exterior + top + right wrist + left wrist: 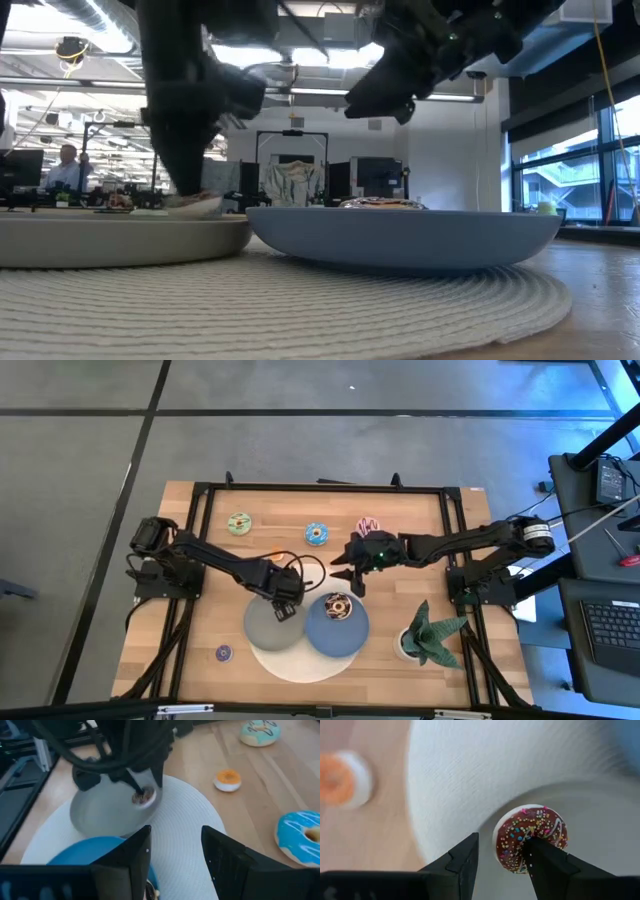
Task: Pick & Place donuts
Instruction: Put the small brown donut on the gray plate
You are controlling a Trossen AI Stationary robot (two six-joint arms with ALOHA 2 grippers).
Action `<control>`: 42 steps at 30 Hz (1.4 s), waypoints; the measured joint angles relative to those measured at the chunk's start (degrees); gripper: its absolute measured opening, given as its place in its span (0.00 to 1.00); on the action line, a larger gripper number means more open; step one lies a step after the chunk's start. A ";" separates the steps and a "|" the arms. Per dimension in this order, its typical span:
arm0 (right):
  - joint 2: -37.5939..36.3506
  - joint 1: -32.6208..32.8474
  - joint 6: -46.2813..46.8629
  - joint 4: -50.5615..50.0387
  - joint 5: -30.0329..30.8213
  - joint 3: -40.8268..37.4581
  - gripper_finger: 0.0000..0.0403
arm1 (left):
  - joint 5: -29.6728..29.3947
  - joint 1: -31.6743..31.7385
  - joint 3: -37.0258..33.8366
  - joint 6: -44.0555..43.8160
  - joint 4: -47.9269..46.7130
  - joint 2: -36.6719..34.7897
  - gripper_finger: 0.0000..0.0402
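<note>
Left gripper (283,606) is down over the grey plate (262,630), fingers (547,865) part-open w/ the chocolate sprinkled donut (531,838) between them; one finger overlaps the donut, the other stands off it, so can't tell if it's actually gripped. From the right wrist view that donut (144,797) sits at the grey plate's rim (95,817) on the far side.

Right gripper (354,574) hovers just off the far edge of the blue plate (350,635), fingers (131,860) apart, nothing in them. Another donut (338,606) w/ dark icing lies in the blue plate.

Both plates touch side by side on a round white woven mat (300,663) near the counter's front edge, about mid-width. The counter (200,620) is light wood planks w/ a black frame around it.

Rest of the donuts: yellow-green donut (239,523), blue donut (318,534) and pink donut (368,526) in a row along the far edge; small orange donut (227,780) on bare wood btwn mat and that row; small purple donut (224,653) near the front-left corner. Potted spiky plant (432,634) near the front-right corner.

Room: grey floor w/ dark lines around the counter, desk w/ keyboard (610,632) off to the right. Low view shows an open office behind, monitors, ceiling lights, big windows, a person (66,168) seated far off.
</note>
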 joint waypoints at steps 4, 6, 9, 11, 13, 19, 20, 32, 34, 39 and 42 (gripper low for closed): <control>0.04 0.19 0.33 0.11 -0.41 0.00 0.43 | -0.12 -1.27 -2.24 -0.49 5.60 -2.68 0.37; 0.04 0.40 0.56 0.82 -1.48 0.00 0.43 | 0.52 -1.73 -4.53 -2.64 5.71 -4.55 0.38; 0.38 1.37 1.87 3.84 -1.90 0.00 0.43 | 1.49 -2.32 -7.72 -6.42 5.70 -8.48 0.38; 1.71 2.39 1.93 7.71 -1.99 0.02 0.43 | 1.48 -2.73 -9.61 -8.52 5.91 -10.95 0.37; 4.41 3.58 1.99 13.14 -2.09 0.05 0.43 | 1.55 -2.88 -10.96 -9.38 7.08 -12.70 0.37; 14.98 5.40 4.94 25.40 -3.40 0.78 0.43 | 1.33 -2.88 -12.35 -10.50 7.52 -12.91 0.38; 16.41 5.34 5.02 26.84 -3.94 1.38 0.43 | 1.22 -2.88 -12.35 -10.51 7.43 -12.51 0.38; 34.85 5.22 1.68 27.46 -9.08 18.04 0.43 | 2.00 -2.83 -12.41 -11.07 7.31 -12.14 0.38; 36.50 5.38 1.38 26.38 -9.07 20.52 0.43 | 2.12 -2.92 -12.41 -11.37 7.35 -12.16 0.38; 39.02 5.51 -2.00 20.01 -9.49 25.97 0.43 | 3.27 -2.92 -12.41 -12.10 7.37 -12.17 0.37; 39.91 5.51 -4.18 17.92 -9.61 27.24 0.43 | 3.18 -2.92 -12.41 -12.29 7.38 -12.17 0.37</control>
